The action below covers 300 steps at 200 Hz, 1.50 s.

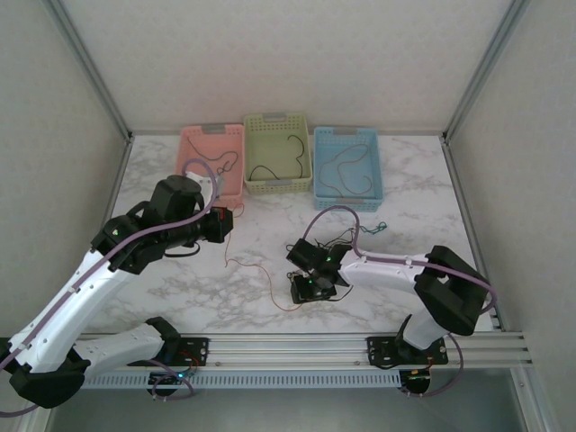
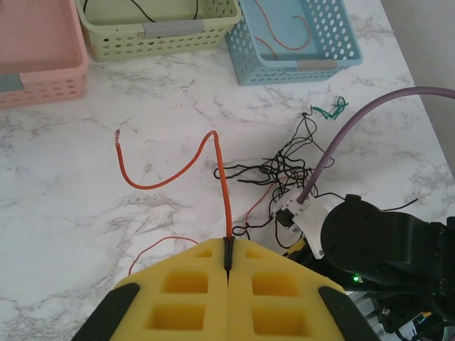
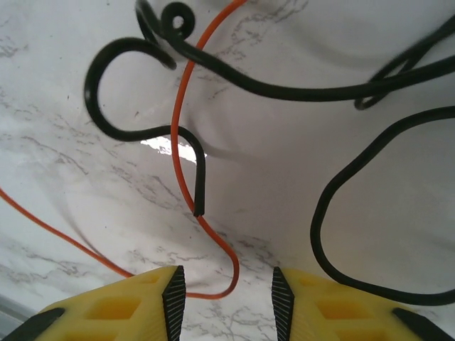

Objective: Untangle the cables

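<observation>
Right now the left fingers (image 2: 213, 278) are clenched on a red-orange wire (image 2: 170, 174), pinched in the seam between the two yellow pads. From there the wire runs away over the marble desk (image 1: 216, 297), bends and curls back toward the left edge, where its bare tip hangs well above the stone. Another thin stretch of the same colour trails down toward the near edge.

The right fingers (image 3: 174, 298) are released, with a clear gap between the pads. They hang low over a knot of black wires (image 2: 284, 170) that lies right of the desk's middle, nearer the near edge than the far one. A loop of orange wire crosses the gap on the stone, not gripped, and a cut black end rests just beyond it.

A small green wire (image 2: 330, 110) lies apart from the knot, toward the right edge.

Along the far edge stand three baskets side by side: pink (image 1: 193, 135), green (image 1: 274, 120) and blue (image 1: 346, 133), each with a thin wire in it.
</observation>
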Tool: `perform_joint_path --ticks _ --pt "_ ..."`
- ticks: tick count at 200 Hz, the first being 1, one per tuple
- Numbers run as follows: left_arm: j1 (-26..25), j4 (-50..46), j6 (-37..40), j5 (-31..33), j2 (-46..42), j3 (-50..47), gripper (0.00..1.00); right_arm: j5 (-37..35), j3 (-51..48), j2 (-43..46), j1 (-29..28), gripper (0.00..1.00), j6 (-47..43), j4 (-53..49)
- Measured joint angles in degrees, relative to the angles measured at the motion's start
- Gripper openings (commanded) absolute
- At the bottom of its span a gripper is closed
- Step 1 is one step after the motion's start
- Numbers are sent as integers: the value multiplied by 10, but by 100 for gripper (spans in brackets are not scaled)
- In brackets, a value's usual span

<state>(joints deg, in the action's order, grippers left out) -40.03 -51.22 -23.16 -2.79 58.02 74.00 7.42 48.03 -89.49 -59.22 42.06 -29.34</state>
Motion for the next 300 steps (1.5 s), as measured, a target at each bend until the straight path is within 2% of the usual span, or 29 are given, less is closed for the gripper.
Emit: perform_joint_path --ticks 29,52,62,93,154,189,214,300 --pt "0 1 0 0 0 -2 0 -3 9 -19 -2 27 5 4" --pt "0 2 0 0 0 -9 0 -4 10 -23 -3 5 3 6" --pt "0 3 0 0 0 -13 0 -4 10 -23 -3 0 5 8" --pt "0 6 -2 -4 0 -23 0 -9 9 14 -3 0 6 10" --pt "0 28 -15 -20 0 -50 0 -8 26 260 -3 0 -41 38" --pt "0 49 -26 -46 -11 -67 0 1 53 349 -5 0 -79 93" --pt "0 62 -30 -61 -23 -67 0 -1 64 356 -5 0 -100 116" --pt "0 106 -57 -116 -25 -90 0 32 60 270 -5 0 -113 191"
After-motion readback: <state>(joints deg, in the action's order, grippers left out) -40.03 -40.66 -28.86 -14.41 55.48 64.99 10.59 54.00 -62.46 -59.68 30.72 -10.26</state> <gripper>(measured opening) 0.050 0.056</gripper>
